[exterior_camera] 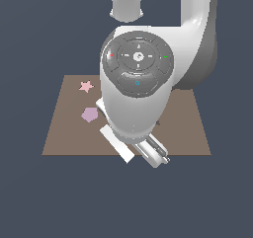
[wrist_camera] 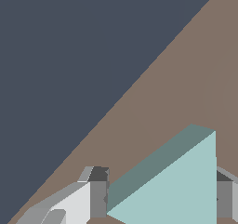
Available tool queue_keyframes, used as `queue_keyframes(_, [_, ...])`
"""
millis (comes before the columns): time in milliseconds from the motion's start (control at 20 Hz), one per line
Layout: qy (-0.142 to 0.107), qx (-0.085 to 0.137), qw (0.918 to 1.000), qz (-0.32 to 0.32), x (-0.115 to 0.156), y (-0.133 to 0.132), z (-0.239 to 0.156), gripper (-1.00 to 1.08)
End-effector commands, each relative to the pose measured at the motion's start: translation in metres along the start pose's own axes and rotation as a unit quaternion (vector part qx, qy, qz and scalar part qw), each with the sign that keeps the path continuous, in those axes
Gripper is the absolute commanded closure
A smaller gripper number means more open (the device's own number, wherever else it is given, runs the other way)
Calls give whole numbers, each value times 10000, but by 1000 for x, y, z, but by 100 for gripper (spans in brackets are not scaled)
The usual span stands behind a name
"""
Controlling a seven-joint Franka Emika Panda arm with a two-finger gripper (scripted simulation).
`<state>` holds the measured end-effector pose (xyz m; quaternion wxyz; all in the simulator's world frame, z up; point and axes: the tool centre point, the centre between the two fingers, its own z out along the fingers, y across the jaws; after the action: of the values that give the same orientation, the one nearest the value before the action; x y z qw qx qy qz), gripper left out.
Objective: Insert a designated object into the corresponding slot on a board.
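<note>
The gripper point(wrist_camera: 160, 204) clamps the teal triangle point(wrist_camera: 179, 186) by one corner and the flat side opposite it; rigid, light, probably slippery, over the board point(wrist_camera: 186, 79).

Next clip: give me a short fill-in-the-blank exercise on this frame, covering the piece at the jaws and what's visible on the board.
1. In the wrist view, the piece between the jaws of the gripper is a light-teal ____.
2. In the exterior view, the pink star and the lilac ____ lie on the board's side toward the exterior view's left.
3. In the exterior view, the robot's arm hides the board's ____ part.

Missing words: triangle; pentagon; middle
</note>
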<state>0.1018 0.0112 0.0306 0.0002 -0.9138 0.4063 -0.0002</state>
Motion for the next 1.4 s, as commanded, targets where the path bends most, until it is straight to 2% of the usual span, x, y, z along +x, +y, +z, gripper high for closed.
queue_keyframes(0, [0, -1, 10000, 1, 0, 0, 0, 108])
queue_keyframes(400, [1, 0, 9996, -283, -2, -6, 0, 108])
queue_keyframes(650, [3, 0, 9972, -747, -6, -16, -1, 108])
queue_keyframes(850, [5, 1, 9919, -1274, -12, -27, -1, 108])
queue_keyframes(1100, [7, 1, 9773, -2119, -24, -44, -2, 108])
queue_keyframes(1200, [8, 2, 9679, -2512, -30, -51, -2, 108])
queue_keyframes(1350, [10, 2, 9495, -3138, -42, -61, -3, 108])
